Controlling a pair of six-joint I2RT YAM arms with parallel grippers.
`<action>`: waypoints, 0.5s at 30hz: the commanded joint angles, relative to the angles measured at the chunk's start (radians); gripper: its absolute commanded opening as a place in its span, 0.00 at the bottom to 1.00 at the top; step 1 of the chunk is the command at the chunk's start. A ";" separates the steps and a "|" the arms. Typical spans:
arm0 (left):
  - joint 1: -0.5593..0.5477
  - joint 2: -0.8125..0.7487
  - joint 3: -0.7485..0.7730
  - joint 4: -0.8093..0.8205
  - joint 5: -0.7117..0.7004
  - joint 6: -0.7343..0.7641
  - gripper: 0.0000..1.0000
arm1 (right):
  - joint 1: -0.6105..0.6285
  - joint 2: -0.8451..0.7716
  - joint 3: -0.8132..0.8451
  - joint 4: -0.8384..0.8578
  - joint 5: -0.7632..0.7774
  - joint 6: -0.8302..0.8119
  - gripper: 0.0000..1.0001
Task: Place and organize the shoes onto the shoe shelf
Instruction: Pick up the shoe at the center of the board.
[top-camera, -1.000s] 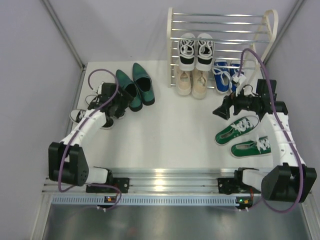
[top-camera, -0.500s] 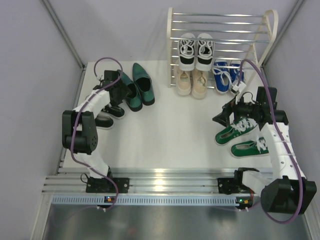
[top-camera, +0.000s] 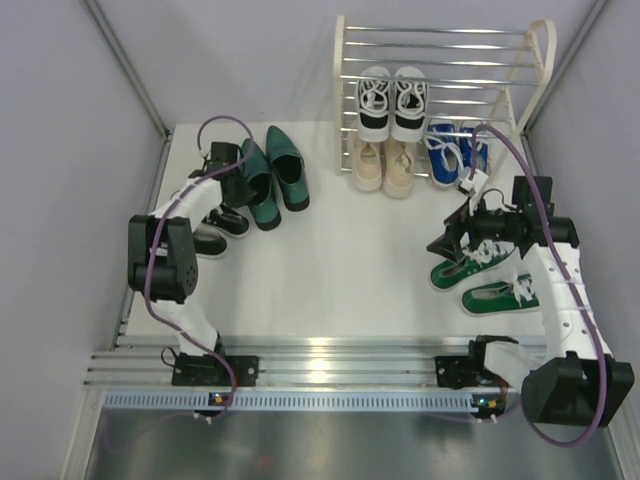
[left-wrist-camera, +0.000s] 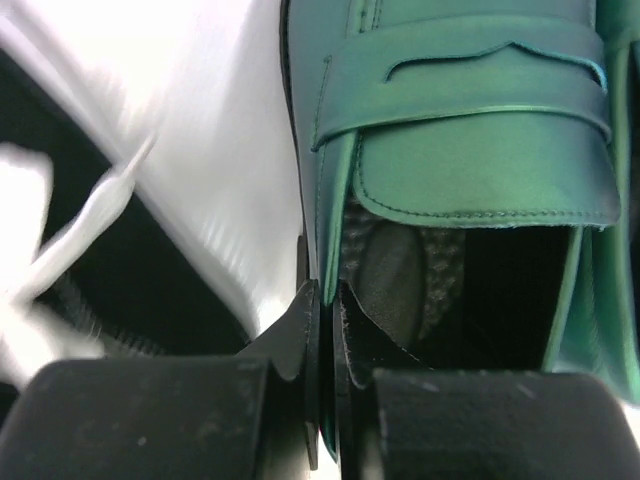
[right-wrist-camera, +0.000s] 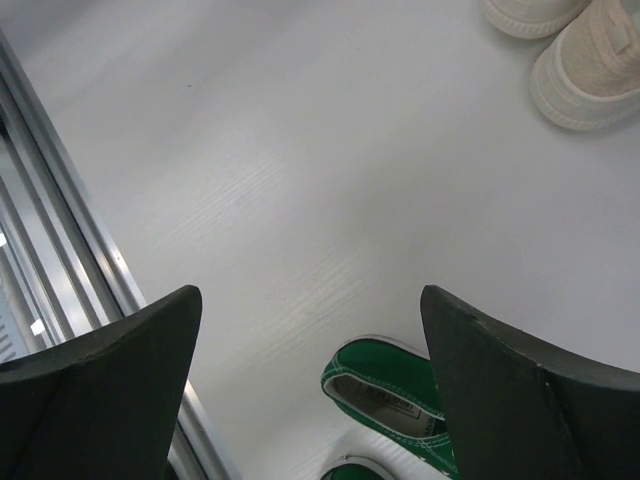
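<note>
Glossy green leather filled the left wrist view. The left end effector (left-wrist-camera: 325, 300) was clenched on the side wall of a dark green dress shoe (left-wrist-camera: 470, 130), with one finger inside the opening and one outside. The partner dress shoe (top-camera: 289, 165) lay just to the right of that end effector, and a black-and-white sneaker (top-camera: 215, 225) lay just to its left on the tabletop (top-camera: 340, 270). The right end effector (right-wrist-camera: 310, 300) hung released with its jaws wide apart, and a green sneaker (right-wrist-camera: 392, 392) lay just beneath it. Ahead of both, the shoe shelf (top-camera: 340, 60) held another black-and-white pair (top-camera: 392, 100). Beige shoes and blue sneakers (top-camera: 455, 150) sat on its lower tier.
</note>
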 joint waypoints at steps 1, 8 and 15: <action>-0.001 -0.221 -0.051 0.060 0.021 0.067 0.00 | 0.008 0.018 0.091 -0.070 -0.061 -0.073 0.90; -0.031 -0.635 -0.234 0.089 0.228 0.038 0.00 | 0.115 0.077 0.171 -0.043 -0.096 0.115 0.87; -0.267 -0.807 -0.300 0.115 0.184 -0.109 0.00 | 0.323 0.101 0.234 0.227 0.098 0.592 0.83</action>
